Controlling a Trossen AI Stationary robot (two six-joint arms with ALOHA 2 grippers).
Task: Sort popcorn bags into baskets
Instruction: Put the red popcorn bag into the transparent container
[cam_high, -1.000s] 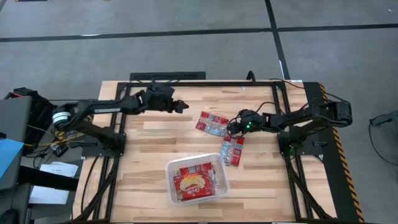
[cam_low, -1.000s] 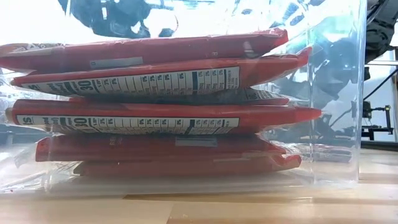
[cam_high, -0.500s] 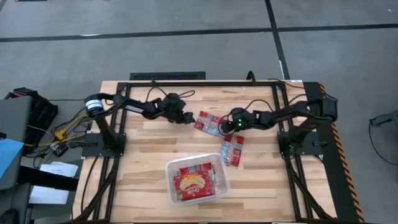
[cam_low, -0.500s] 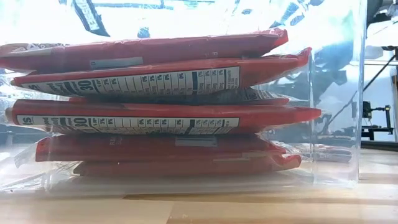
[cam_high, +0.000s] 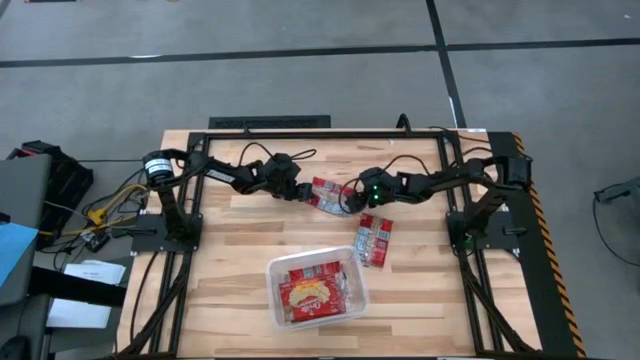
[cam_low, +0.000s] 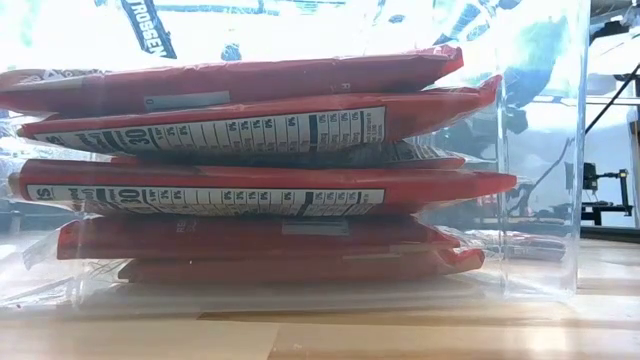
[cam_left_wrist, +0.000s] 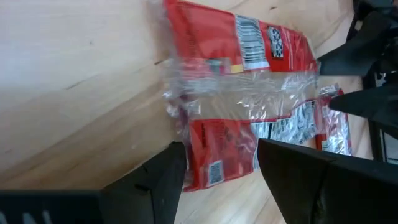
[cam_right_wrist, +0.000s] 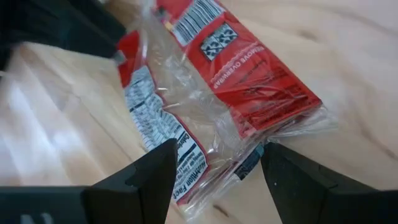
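Note:
A clear-wrapped pack of red popcorn bags (cam_high: 328, 193) lies flat on the wooden table between my two grippers. My left gripper (cam_high: 300, 190) stands open at the pack's left end (cam_left_wrist: 214, 168), one finger on each side of it. From the other side, my right gripper (cam_high: 352, 197) is open around the pack's right end (cam_right_wrist: 214, 165). A second wrapped pack (cam_high: 373, 240) lies flat nearer the front. The clear basket (cam_high: 317, 290) holds several red bags (cam_low: 250, 130) stacked flat.
The basket (cam_low: 540, 200) stands close to the table's near edge, right in front of the low camera. A black metal frame (cam_high: 330, 130) runs around the table top. Bare wood lies to the left of the basket and at the table's far side.
My left gripper has come down and toward the table's right, up to the left end of the pack. My right gripper has gone toward the table's left, up to the pack's right end. Both have stayed open.

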